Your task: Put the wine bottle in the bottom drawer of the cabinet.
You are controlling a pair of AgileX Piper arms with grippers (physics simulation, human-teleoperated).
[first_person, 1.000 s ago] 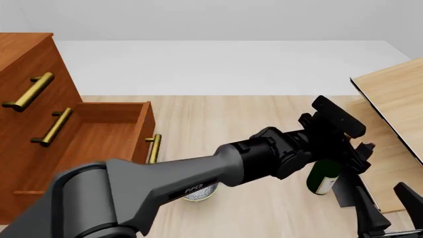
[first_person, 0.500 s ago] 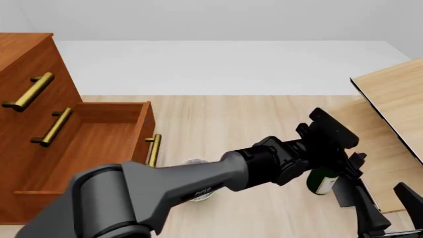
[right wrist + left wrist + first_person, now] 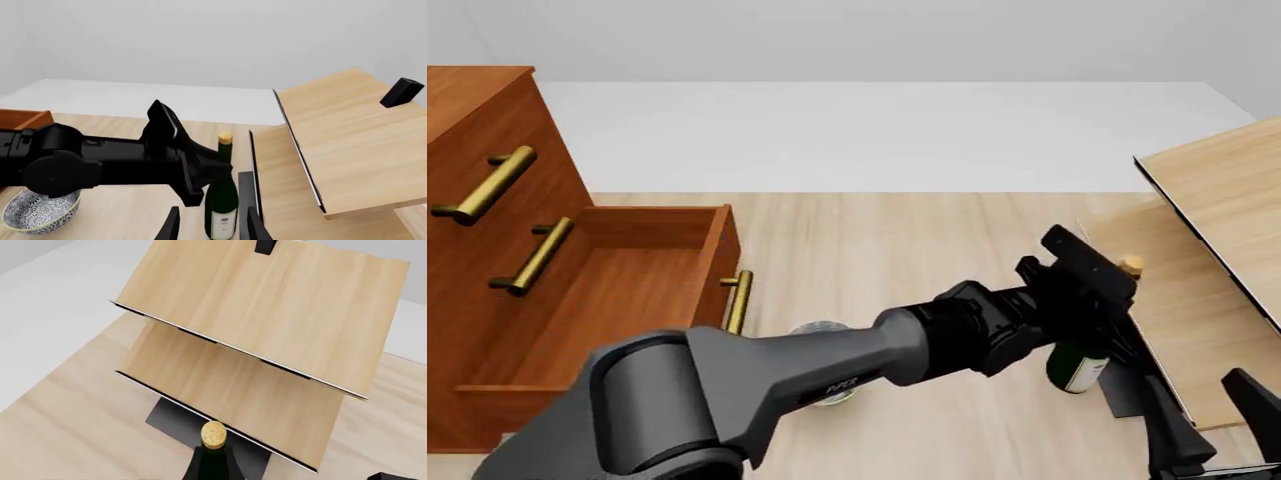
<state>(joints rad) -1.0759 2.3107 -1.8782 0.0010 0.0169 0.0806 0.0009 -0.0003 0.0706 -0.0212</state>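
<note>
The wine bottle (image 3: 222, 200) stands upright on the tabletop (image 3: 881, 240), just beside the lower of the pale wood panels (image 3: 347, 160) and well apart from the cabinet (image 3: 481, 200). The left tool (image 3: 210, 172) has reached across to the bottle and sits at its neck and shoulder, below the cork-coloured top. Its fingers appear to straddle the glass, but whether they are clenched on it or only set around it cannot be told: the arm's dark body hides the contact in every view. Approaching at the shoulder suits a tall, narrow bottle, since it lets the arm carry it upright.

The bottom drawer (image 3: 614, 290) is pulled out from the cabinet, its inside bare and ready to receive the bottle, which is probably why the left arm, the one nearer the cabinet, does the fetching. A patterned bowl (image 3: 40, 207) rests on the tabletop between bottle and cabinet, so the carry should clear it.

The right tool (image 3: 210, 225) hovers near the bottle's base, fingers spread and grasping nothing.
</note>
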